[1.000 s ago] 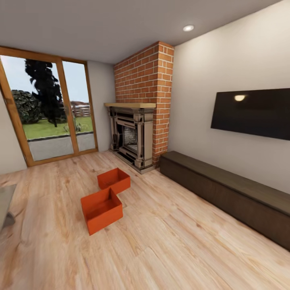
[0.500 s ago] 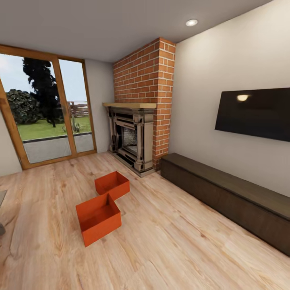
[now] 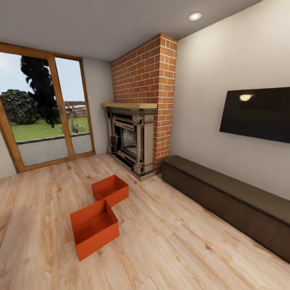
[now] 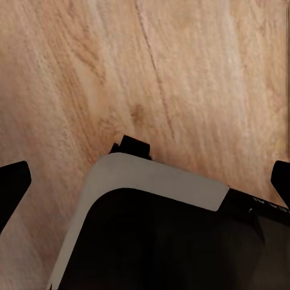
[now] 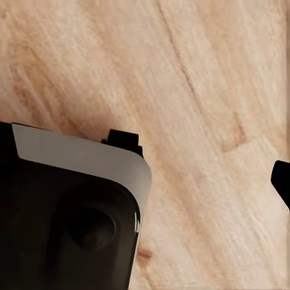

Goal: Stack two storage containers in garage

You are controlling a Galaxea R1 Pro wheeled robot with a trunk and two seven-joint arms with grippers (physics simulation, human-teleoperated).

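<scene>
Between the earlier head views and this one the whole scene shifts: the glass doors slide toward the left edge, the fireplace and television grow slightly, and the two bins sit lower in the picture. This is camera travel as the robot rolls forward; the bins themselves have not moved.

Left end effector [image 4: 145,181]: dark fingertips show at both edges of the left wrist view, wide apart, so it reads as open and empty, hanging over part of the robot's own body and the wood-plank floor [image 4: 181,72]. Right end effector [image 5: 181,181]: a single fingertip shows at one edge of its view; whether it is open or closed cannot be told.

Nearer storage container [image 3: 95,228] and farther storage container [image 3: 110,189]: both orange-red, empty, standing upright on the living room floor, apparently corner to corner, in front of the fireplace [image 3: 131,139] and well clear of the long dark bench [image 3: 225,199] under the television [image 3: 257,114].

Step in hand, as judged: the approach to the bins, before any pickup. The next move calls for closing in on the nearer bin, lowering the arms to its rim, and taking a firm hold on its thin walls.
</scene>
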